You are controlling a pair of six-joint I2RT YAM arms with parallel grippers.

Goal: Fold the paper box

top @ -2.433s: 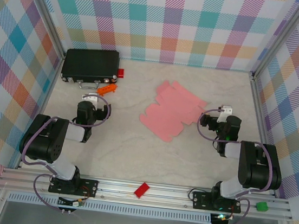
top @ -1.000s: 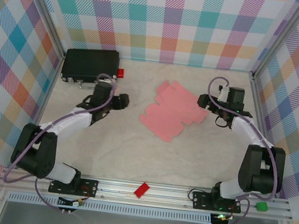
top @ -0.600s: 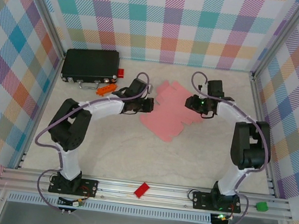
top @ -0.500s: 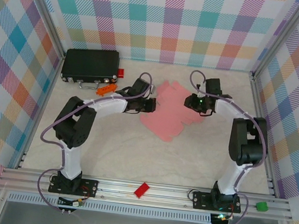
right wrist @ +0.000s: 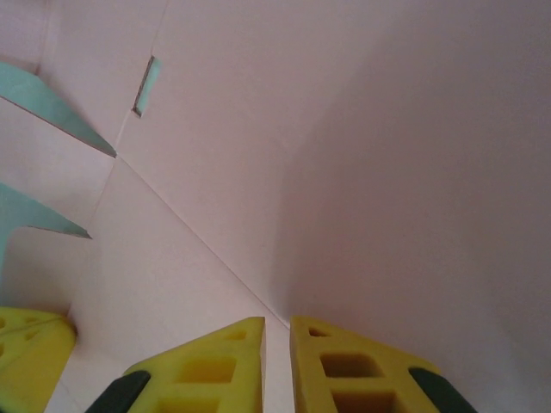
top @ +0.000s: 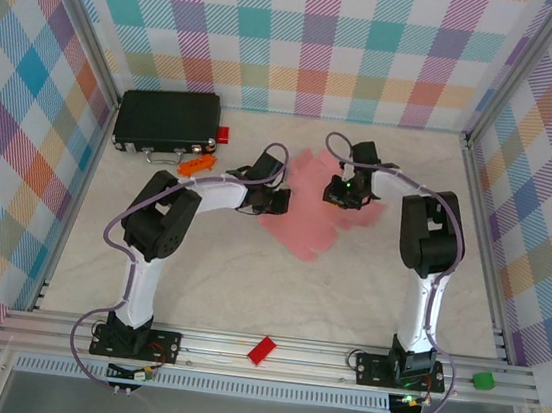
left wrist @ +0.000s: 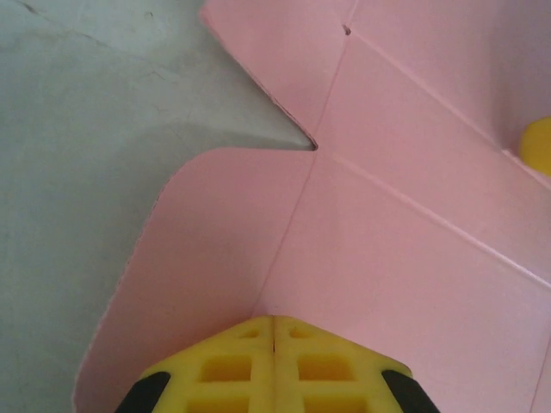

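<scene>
On the table (top: 246, 284), toward the middle of its far edge, the paper box (top: 304, 228) lies unfolded, within both arms' reach. The left gripper (left wrist: 274, 331), pads clenched together, rests at a crease, probably to pin it. The right gripper (right wrist: 277, 331) shows a sliver between its pads, and you cannot tell whether card is held.

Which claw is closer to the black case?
Left. The left claw is at the left edge of the flat pink paper box, on the side toward the black case. The right claw is on the sheet's right part, farther away.
</scene>
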